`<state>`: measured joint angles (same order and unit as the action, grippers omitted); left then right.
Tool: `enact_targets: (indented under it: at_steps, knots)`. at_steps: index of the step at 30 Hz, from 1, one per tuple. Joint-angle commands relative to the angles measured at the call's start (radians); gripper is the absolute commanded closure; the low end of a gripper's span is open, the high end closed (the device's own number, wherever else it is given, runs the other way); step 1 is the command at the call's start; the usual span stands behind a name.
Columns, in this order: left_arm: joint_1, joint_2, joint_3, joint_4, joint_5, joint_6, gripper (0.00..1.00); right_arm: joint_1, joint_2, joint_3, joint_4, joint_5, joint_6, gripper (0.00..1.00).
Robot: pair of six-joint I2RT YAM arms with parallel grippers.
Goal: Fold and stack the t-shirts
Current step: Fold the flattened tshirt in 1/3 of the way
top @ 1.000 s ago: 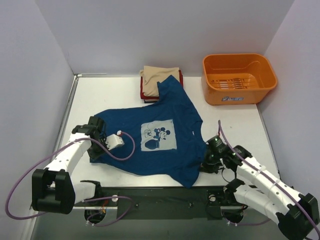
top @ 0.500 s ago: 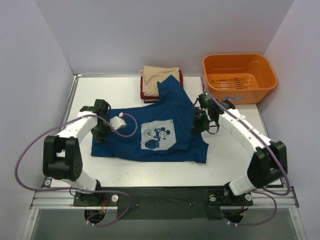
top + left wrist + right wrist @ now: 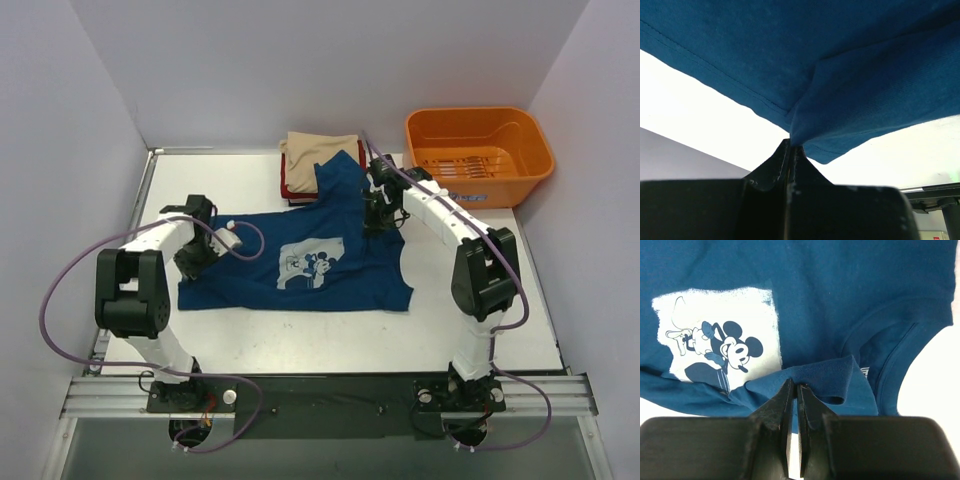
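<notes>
My left fingers (image 3: 776, 161) are clamped on an edge of the blue shirt (image 3: 330, 270), my right fingers (image 3: 783, 400) pinch a fold by its collar; it lies spread across the worktop (image 3: 300, 335).

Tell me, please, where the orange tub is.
In the top view, the orange tub sits far right on the table, right of the folded shirt stack.

White table (image 3: 300, 345) bears blue t-shirt (image 3: 340, 285), folded shirt stack (image 3: 300, 160), orange tub (image 3: 478, 192).

White table (image 3: 300, 340) boxed by 3 pale lilac walls (image 3: 300, 60).
</notes>
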<state>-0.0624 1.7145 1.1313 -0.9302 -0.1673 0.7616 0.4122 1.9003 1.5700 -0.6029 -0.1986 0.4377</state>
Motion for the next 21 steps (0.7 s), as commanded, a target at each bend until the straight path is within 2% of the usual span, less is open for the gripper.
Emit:
enact_targets:
  at_steps: [1, 10, 15, 21]
  knots:
    - [0.009, 0.028, 0.056, 0.019, -0.048, -0.031, 1.00, -0.012, 0.032, 0.081, -0.046, 0.034, -0.050, 1.00]
    - [-0.011, 0.025, 0.059, 0.011, -0.006, -0.024, 1.00, -0.030, 0.046, 0.145, -0.051, 0.105, -0.076, 1.00]
    - [-0.020, 0.048, 0.056, 0.028, -0.015, -0.038, 1.00, -0.035, 0.098, 0.225, -0.052, 0.085, -0.113, 1.00]
    - [-0.002, 0.062, 0.071, 0.057, -0.064, -0.073, 1.00, -0.039, 0.123, 0.209, -0.055, 0.076, -0.131, 1.00]
